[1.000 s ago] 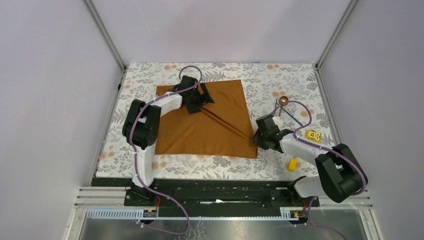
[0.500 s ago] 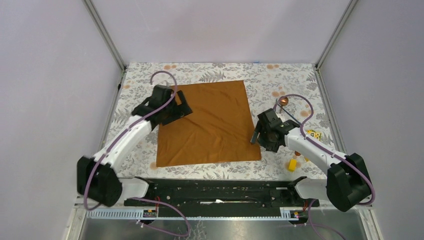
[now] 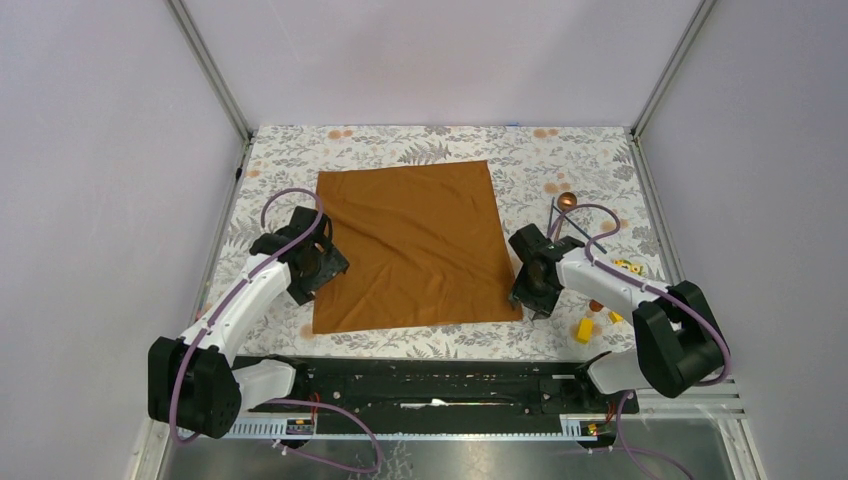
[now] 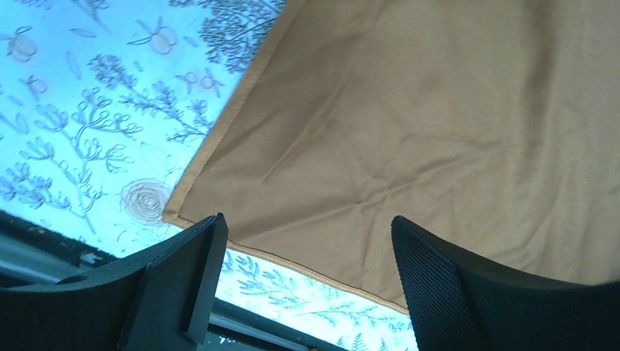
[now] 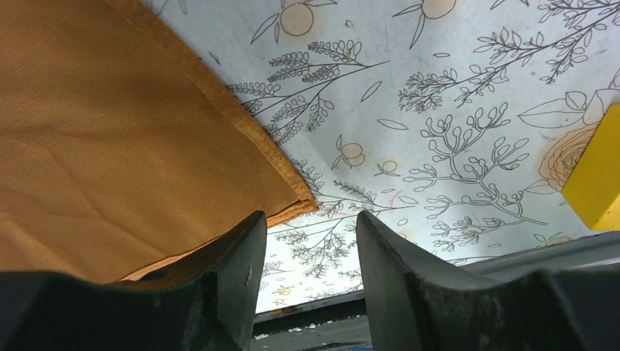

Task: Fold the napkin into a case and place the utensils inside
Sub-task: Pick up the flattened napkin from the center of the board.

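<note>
The napkin (image 3: 415,245) is lying spread flat on the table (image 3: 440,148) — the left gripper (image 4: 307,228) is hovering at its near left corner, fingers wide apart, and the right gripper (image 5: 308,219) at its near right corner, fingers parted and holding nothing. The utensils (image 3: 572,212) are lying just off its right edge

I log, from my feed:
- worktop (image 3: 430,150), white cover printed with grey leaves and orange fruit
- yellow block (image 3: 584,329), near right side
- smaller yellow piece (image 3: 614,317), just beside it
- brown disc (image 3: 596,306), near both
- yellow black-marked block (image 3: 628,266), farther back
- black base rail (image 3: 430,385), along the near edge
</note>
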Robot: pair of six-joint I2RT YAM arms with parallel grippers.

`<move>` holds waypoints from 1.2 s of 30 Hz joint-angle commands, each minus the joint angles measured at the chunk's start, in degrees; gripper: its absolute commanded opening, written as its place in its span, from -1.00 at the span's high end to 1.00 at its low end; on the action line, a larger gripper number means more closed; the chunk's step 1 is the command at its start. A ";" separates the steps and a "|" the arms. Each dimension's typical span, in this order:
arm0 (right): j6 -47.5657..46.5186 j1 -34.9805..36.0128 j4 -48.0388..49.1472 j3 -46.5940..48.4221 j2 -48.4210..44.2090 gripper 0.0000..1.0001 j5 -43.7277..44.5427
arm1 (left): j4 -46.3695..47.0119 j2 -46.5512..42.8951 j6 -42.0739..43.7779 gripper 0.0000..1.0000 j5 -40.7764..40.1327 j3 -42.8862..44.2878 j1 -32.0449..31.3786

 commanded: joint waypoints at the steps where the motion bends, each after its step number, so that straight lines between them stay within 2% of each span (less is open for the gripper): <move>1: 2.22 -0.15 -0.28 1.02 2.49 -0.10 -0.30 | -3.26 -1.43 -4.28 -0.75 -4.28 0.90 0.33; 9: 3.93 0.06 0.98 1.69 4.69 -0.04 -1.78 | -2.09 -2.43 -3.03 -0.72 -2.70 -2.04 0.33; 22: 7.16 0.77 -0.60 4.02 11.24 0.01 1.75 | -3.92 -5.37 -4.27 -0.82 -2.50 -4.70 0.33; 27: 10.57 0.87 2.51 1.05 11.28 0.45 2.48 | -4.52 -6.59 -5.94 -0.94 -0.70 -6.64 0.33; 31: 13.07 0.87 5.17 -1.99 7.92 0.94 3.82 | -6.57 -6.85 -10.06 -0.93 -2.62 -8.67 0.33; 33: 13.32 0.94 5.07 -1.74 6.60 1.00 4.23 | -8.19 -6.27 -12.33 -0.89 -3.72 -9.16 0.38; 36: 13.11 0.94 3.66 -0.20 5.37 1.00 4.88 | -9.88 -4.15 -14.41 -0.69 -3.73 -9.10 0.33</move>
